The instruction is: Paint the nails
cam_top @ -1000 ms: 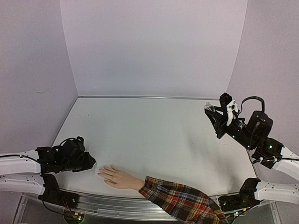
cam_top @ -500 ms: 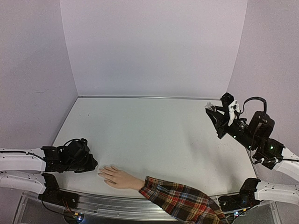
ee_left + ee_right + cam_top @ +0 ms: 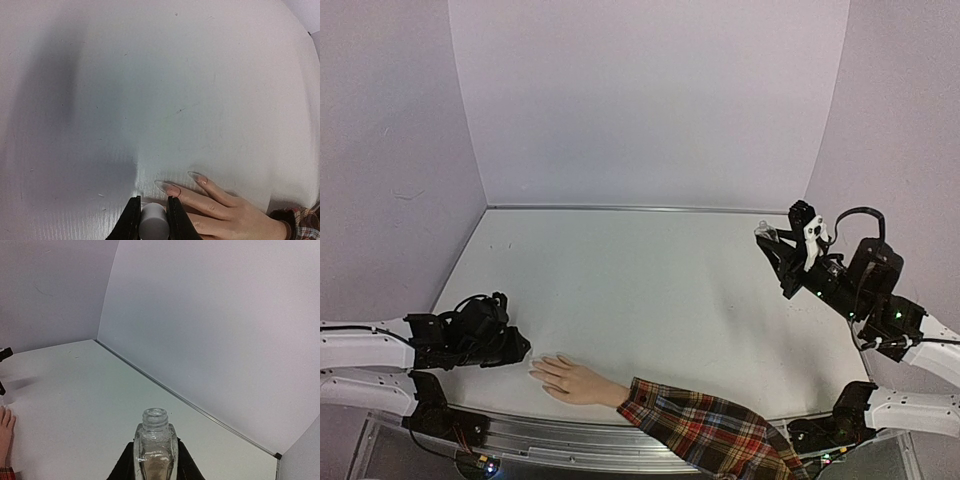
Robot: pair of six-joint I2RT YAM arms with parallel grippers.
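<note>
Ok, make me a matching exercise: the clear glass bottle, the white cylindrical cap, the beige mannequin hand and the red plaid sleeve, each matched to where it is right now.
Things:
1. clear glass bottle
2. white cylindrical cap
3. beige mannequin hand
4. red plaid sleeve

Places:
A. palm down on the white table
B. clamped in the left gripper
C. lying across the table's near edge
D. held in the right gripper

Pairs: 1-D, 2-B, 3-A, 4-C
</note>
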